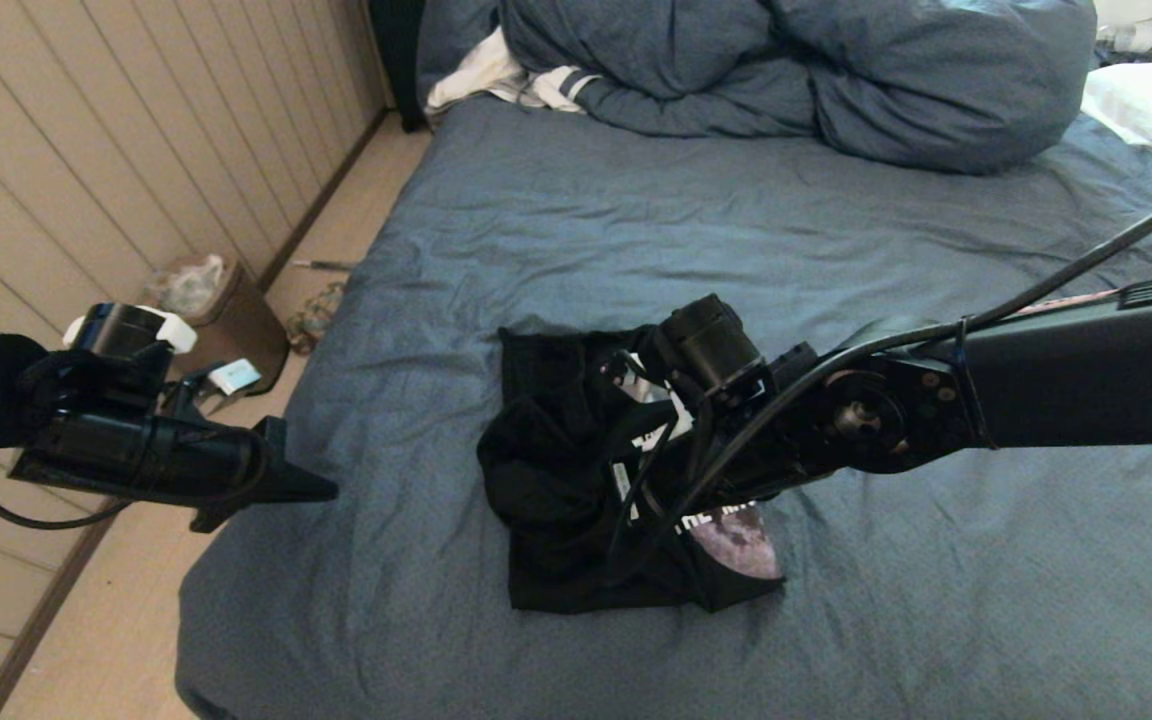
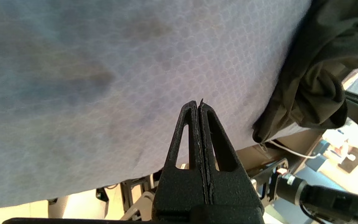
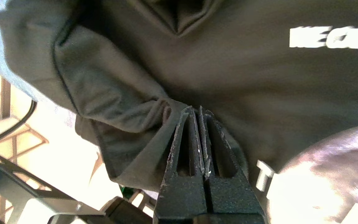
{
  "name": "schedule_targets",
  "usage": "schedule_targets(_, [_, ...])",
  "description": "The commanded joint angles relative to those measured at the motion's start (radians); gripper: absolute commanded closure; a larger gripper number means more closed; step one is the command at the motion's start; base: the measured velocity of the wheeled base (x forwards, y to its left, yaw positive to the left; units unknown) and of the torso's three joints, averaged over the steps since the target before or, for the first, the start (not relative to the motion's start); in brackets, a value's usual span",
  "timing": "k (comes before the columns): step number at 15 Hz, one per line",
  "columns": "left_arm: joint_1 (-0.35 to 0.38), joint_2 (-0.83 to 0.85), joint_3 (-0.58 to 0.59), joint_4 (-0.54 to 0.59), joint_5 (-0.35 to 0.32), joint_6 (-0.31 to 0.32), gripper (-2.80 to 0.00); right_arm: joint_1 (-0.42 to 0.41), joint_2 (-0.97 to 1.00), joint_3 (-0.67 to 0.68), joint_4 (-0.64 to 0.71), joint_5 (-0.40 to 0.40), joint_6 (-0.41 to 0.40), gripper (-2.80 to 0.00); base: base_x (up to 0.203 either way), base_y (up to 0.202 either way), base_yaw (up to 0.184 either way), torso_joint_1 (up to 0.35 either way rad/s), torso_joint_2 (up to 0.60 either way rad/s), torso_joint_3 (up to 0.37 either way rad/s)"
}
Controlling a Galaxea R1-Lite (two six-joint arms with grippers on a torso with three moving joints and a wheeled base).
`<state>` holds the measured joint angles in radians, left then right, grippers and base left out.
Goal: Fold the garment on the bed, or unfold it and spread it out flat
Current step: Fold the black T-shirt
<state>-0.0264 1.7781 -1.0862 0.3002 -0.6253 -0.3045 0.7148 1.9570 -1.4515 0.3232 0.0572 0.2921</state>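
The garment (image 1: 556, 480), a black T-shirt, lies crumpled in a loose heap on the bed (image 1: 936, 600), directly beneath the right gripper. Part of its moon print and some white lettering peek out on the near side of the arm; the rest shows plain black folds. Over in the right wrist view, the right gripper (image 3: 196, 109) has its fingers pressed tight together, tips right at a raised fold of the garment (image 3: 228, 77). Whether a sliver of cloth is caught between them, I cannot tell. In the head view that gripper is hidden behind its own wrist and cables.

The left gripper (image 1: 321, 490) hangs off to the garment's left, at the bed's edge, well apart from the shirt. Fingers shut there too, nothing between them, as the left wrist view shows (image 2: 200, 104), with the blue sheet beyond its tips and the garment (image 2: 315, 77) off to one side.

Far beyond both grippers, a bunched blue duvet (image 1: 796, 70) sits at the head of the bed, a white striped cloth (image 1: 526, 85) tucked beside it. On the floor past the left gripper stands a small bin (image 1: 226, 320) by the panelled wall (image 1: 86, 150).
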Motion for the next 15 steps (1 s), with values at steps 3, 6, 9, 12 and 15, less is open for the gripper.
schedule_targets(3, [0.000, 0.002, -0.002, 0.002, -0.005, -0.002, 0.00, 0.158, 0.022, 0.075, -0.019, 0.005, 0.020, 0.00, 0.000, 0.000, 0.000, 0.000, 0.00, 0.000])
schedule_targets(6, [0.000, -0.002, -0.003, 0.002, -0.005, -0.002, 0.00, 0.309, 0.027, 0.193, -0.031, 0.017, 0.035, 0.00, 0.000, 0.000, 0.000, 0.000, 0.00, 0.000])
schedule_targets(9, [0.000, -0.002, -0.004, 0.002, -0.005, -0.002, 0.00, 0.340, 0.018, 0.208, -0.033, 0.016, 0.036, 0.00, 0.000, 0.000, 0.000, 0.000, 0.00, 0.000])
schedule_targets(12, [0.000, 0.001, -0.003, 0.002, -0.005, -0.002, 0.00, 0.303, -0.027, 0.171, -0.032, 0.010, 0.035, 0.00, 0.000, 0.000, 0.000, 0.000, 0.00, 0.000])
schedule_targets(15, [0.000, 0.001, -0.003, 0.002, -0.005, -0.002, 0.00, 0.258, -0.057, 0.145, -0.032, 0.005, 0.032, 0.00, 0.000, 0.000, 0.000, 0.000, 0.00, 0.000])
